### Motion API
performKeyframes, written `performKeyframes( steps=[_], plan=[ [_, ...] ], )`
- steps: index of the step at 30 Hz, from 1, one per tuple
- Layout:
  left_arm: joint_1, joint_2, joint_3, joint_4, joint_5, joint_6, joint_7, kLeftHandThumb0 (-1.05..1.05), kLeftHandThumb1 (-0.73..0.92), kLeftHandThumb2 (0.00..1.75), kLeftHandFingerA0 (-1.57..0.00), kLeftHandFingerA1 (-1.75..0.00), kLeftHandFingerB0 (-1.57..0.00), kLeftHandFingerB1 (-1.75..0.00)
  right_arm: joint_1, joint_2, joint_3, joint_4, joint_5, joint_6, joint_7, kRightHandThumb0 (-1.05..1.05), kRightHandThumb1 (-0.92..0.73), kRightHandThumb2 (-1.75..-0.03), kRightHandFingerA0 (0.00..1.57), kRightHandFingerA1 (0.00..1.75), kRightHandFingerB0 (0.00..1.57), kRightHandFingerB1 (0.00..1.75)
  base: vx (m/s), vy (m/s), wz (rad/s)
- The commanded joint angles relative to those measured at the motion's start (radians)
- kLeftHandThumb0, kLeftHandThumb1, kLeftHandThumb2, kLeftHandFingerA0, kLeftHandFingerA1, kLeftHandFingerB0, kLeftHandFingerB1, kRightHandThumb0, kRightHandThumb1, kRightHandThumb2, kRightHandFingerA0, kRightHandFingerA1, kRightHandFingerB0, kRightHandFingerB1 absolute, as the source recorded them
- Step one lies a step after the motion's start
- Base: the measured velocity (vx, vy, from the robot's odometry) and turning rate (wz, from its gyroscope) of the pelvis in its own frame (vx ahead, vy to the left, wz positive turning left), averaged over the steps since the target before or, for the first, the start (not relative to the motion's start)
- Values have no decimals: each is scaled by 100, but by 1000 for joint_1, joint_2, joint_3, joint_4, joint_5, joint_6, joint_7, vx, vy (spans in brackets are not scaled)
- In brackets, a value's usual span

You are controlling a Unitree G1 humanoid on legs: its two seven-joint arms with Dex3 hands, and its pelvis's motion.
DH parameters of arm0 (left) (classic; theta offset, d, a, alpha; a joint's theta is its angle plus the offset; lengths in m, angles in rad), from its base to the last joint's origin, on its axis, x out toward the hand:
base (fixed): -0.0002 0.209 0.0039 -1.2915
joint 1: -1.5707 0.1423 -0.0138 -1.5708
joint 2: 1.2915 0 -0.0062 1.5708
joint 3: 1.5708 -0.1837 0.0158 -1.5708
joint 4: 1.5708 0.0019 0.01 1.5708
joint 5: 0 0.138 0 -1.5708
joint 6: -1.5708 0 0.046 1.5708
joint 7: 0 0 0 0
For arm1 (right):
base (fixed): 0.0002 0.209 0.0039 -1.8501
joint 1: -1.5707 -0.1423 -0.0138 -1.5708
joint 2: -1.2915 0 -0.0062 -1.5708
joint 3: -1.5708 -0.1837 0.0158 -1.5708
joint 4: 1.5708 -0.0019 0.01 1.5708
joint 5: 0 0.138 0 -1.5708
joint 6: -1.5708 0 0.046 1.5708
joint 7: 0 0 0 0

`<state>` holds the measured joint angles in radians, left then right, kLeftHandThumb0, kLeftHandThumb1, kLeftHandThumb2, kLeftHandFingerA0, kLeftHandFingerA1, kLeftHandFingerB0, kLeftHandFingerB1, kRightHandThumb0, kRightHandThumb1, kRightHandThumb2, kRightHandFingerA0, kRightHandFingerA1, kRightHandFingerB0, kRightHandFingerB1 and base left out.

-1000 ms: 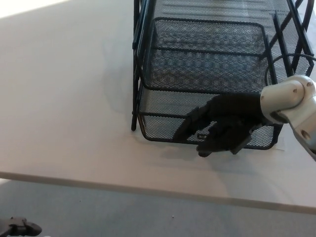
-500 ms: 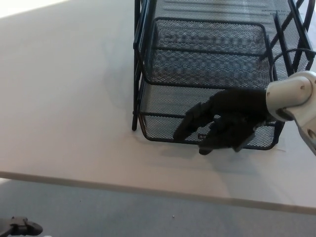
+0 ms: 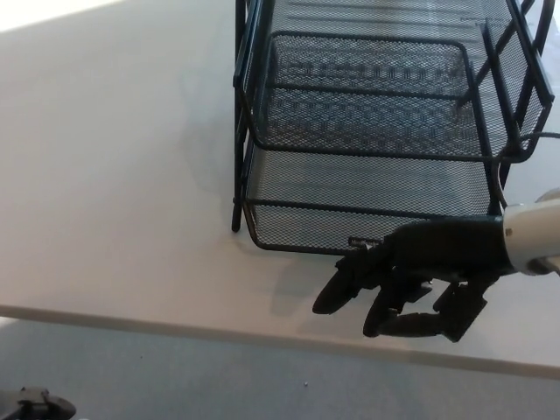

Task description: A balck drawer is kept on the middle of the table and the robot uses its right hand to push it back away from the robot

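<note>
Right hand (image 3: 418, 278) at five o'clock, fingers (image 3: 343, 289) spread apart, holding nothing, hovering over the table (image 3: 114, 201) just before the front rim of the black mesh drawer (image 3: 367, 188). Drawer toward one o'clock, upright on the tabletop.

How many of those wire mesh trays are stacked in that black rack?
3 show: the bottom black mesh tray nearest the right hand, a middle one above, and a top one, cut off by the picture's edge; more may be hidden.
</note>
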<state>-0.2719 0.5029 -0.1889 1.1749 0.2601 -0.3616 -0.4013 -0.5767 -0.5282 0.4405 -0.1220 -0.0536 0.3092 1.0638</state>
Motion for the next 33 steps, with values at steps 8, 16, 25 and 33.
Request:
performKeyframes(
  steps=[8, 16, 25, 33],
  plan=[
    [4, 8, 0, 8, 8, -15, 8, -66, 59, 92, -34, -50, -24, -43, 241, -174, -309, -547, 359, 98, 122, -62, -77, -66, 41, 38, 30, 33, 0, 0, 0],
    [7, 10, 2, -1, 7, -11, 9, -64, 58, 91, -33, -49, -23, -43, 522, -203, -304, -497, 276, -1, 100, -57, -64, -101, 36, 55, 17, 45, 0, 0, 0],
    [5, 16, 4, 2, 5, -21, 5, -66, 59, 92, -35, -50, -23, -43, 747, -151, -302, -188, 182, -163, 2, -58, -66, -102, 35, 54, 17, 44, 0, 0, 0],
    [5, 15, 6, 3, 8, -9, 12, -65, 58, 92, -33, -49, -23, -43, 852, -32, -316, -9, 195, -175, -113, -63, -73, -66, 44, 37, 34, 33, 0, 0, 0]
  ],
)
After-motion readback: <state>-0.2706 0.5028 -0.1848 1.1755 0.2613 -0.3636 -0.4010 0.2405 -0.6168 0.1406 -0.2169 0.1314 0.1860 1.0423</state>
